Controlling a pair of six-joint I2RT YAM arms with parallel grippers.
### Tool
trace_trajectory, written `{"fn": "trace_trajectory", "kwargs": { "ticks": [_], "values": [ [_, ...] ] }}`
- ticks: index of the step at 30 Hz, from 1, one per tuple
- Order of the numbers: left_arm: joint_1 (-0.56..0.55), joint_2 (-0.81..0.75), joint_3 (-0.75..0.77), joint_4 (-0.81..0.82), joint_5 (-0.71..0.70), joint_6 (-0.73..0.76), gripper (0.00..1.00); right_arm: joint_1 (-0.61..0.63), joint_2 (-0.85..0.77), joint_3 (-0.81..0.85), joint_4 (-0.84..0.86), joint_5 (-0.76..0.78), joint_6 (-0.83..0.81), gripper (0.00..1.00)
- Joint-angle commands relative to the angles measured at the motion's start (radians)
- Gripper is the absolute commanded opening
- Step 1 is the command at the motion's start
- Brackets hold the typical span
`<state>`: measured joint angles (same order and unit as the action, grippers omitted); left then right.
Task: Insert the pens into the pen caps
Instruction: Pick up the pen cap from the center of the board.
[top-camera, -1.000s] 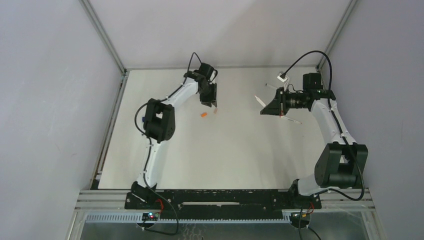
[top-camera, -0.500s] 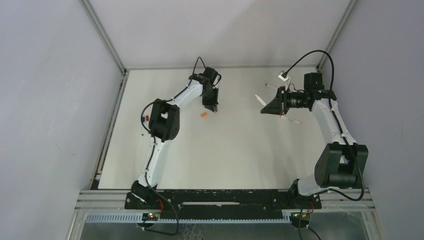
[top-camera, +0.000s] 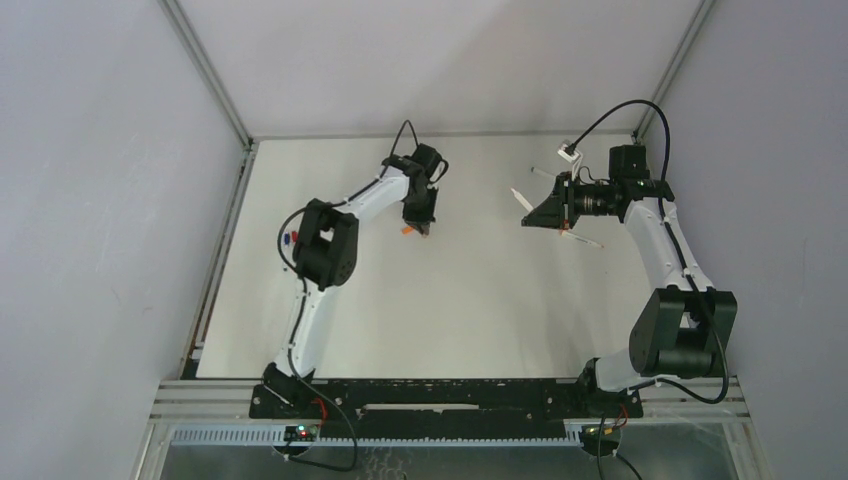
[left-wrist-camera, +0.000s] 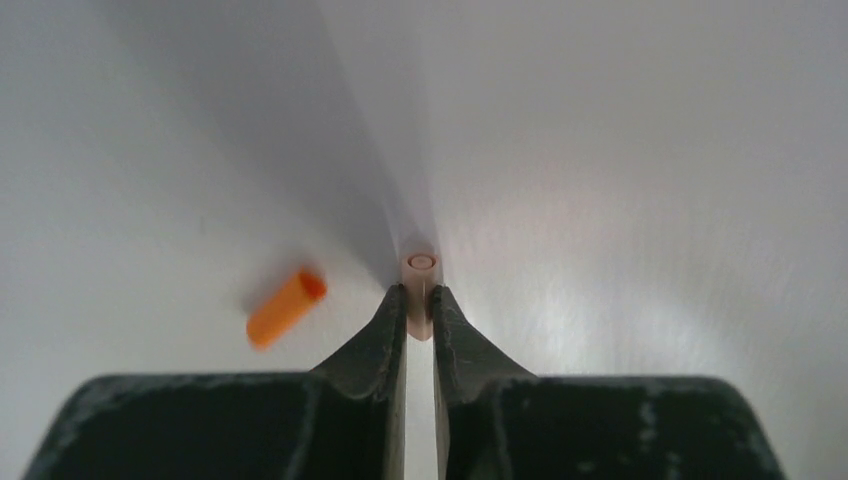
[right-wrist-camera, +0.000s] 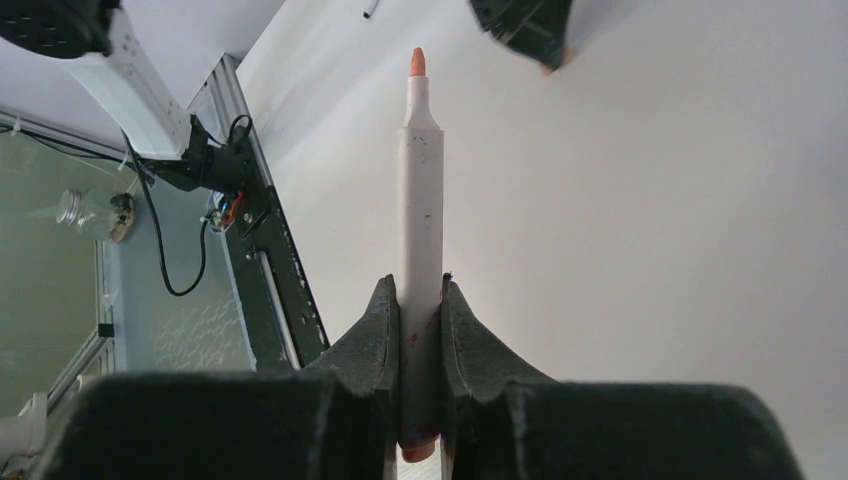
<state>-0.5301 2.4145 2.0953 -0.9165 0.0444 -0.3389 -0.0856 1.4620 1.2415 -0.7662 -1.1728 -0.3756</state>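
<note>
My left gripper (left-wrist-camera: 420, 300) is shut on a pinkish pen cap (left-wrist-camera: 421, 268), whose round end pokes out past the fingertips, close over the table. An orange cap (left-wrist-camera: 285, 307) lies on the table just left of it. In the top view the left gripper (top-camera: 422, 228) is beside the orange cap (top-camera: 406, 231). My right gripper (right-wrist-camera: 420, 295) is shut on a white pen (right-wrist-camera: 420, 200) with an orange-pink tip, held above the table and pointing toward the left gripper (right-wrist-camera: 530, 30). The right gripper (top-camera: 528, 221) hovers at the right.
Loose white pens lie on the table near the right gripper (top-camera: 519, 199), under the right arm (top-camera: 582, 239) and farther back (top-camera: 540, 172). Blue and red caps (top-camera: 291, 238) lie at the left, by the left arm's elbow. Walls enclose the table on three sides.
My left gripper has moved toward the near side and down onto the pinkish cap that lay beside the orange cap, and is now shut on it. The right arm has not moved.
</note>
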Motion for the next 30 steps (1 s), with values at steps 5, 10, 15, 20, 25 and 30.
{"fn": "trace_trajectory", "kwargs": {
  "ticks": [5,10,15,20,25,30],
  "values": [
    [-0.026,-0.328,-0.518,0.071,-0.041,0.061,0.1,-0.005,-0.028,-0.012,0.03,-0.03,0.012,0.0],
    [-0.042,-0.468,-0.756,0.154,-0.083,0.056,0.1,0.0,-0.02,-0.014,0.037,-0.033,0.02,0.0],
    [-0.043,-0.487,-0.844,0.171,-0.135,0.033,0.15,0.022,-0.014,-0.014,0.039,-0.022,0.019,0.0],
    [-0.042,-0.453,-0.814,0.14,-0.144,0.018,0.26,0.045,-0.011,-0.014,0.04,-0.012,0.019,0.0],
    [-0.042,-0.411,-0.764,0.09,-0.153,0.029,0.31,0.047,-0.015,-0.014,0.039,-0.008,0.019,0.0],
    [-0.041,-0.37,-0.719,0.038,-0.15,0.049,0.3,0.044,-0.019,-0.014,0.033,-0.004,0.011,0.0]
  ]
}}
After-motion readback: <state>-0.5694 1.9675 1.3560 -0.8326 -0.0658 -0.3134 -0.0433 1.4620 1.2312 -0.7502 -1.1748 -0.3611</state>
